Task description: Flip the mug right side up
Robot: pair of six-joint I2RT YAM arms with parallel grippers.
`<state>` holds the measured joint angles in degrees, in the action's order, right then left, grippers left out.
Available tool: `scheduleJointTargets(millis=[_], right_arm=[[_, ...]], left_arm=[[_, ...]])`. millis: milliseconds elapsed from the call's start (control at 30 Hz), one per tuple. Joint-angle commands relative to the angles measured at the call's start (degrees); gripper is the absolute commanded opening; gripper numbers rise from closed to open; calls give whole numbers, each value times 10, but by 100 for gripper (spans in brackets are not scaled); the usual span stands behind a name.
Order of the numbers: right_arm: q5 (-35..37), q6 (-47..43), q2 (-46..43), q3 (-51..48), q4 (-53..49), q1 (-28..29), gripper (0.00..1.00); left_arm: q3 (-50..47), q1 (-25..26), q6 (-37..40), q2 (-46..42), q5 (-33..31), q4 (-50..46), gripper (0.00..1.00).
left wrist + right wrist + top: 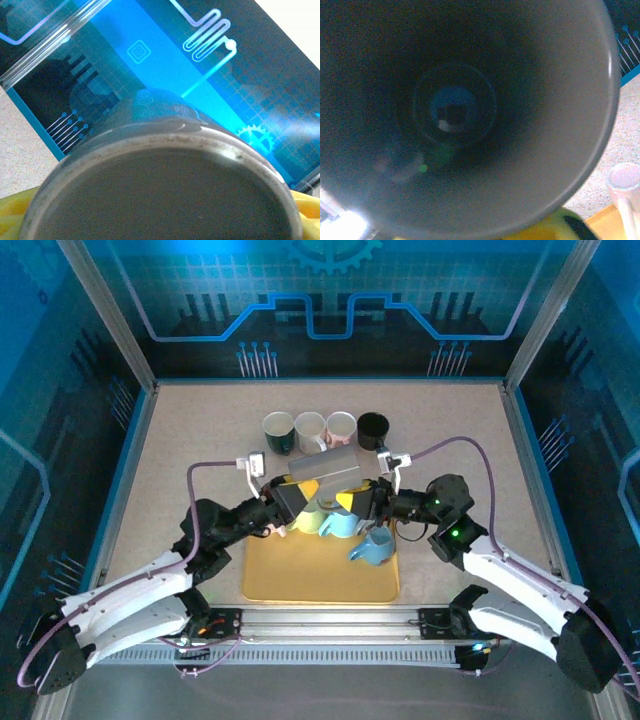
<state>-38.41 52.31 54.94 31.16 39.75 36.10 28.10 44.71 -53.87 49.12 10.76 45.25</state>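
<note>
Left hand point(290, 492) is gripping the empty gray mug point(325, 468) sideways above the tray point(300, 582). Right hand point(384, 492) is sitting closed at its mouth.

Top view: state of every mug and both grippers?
Grey mug: lifted, on its side.
Back row of mugs: upright.
Mugs on tray: bunched, orientation unclear.
Left gripper: at the grey mug's base, grip hidden.
Right gripper: shut at its mouth.
</note>
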Motion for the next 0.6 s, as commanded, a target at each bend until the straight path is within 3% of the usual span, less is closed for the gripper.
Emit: scheduleJointTargets(millis=[0,167,400,567], right_arm=[[14,16,-23,12,17,6,2],[38,-37,-76,26,-107,5,0],[132,-205,-138,101,-433,2,0],[219,-297,-141,183,-598,-1,0]], left_arm=[[5,-4,16,-26,22,12,68],[-3,-5,35,-85,9,-102,99],[45,-5,144,-199,-96,-433,99],[145,-5,252,-181,-138,-646,99]])
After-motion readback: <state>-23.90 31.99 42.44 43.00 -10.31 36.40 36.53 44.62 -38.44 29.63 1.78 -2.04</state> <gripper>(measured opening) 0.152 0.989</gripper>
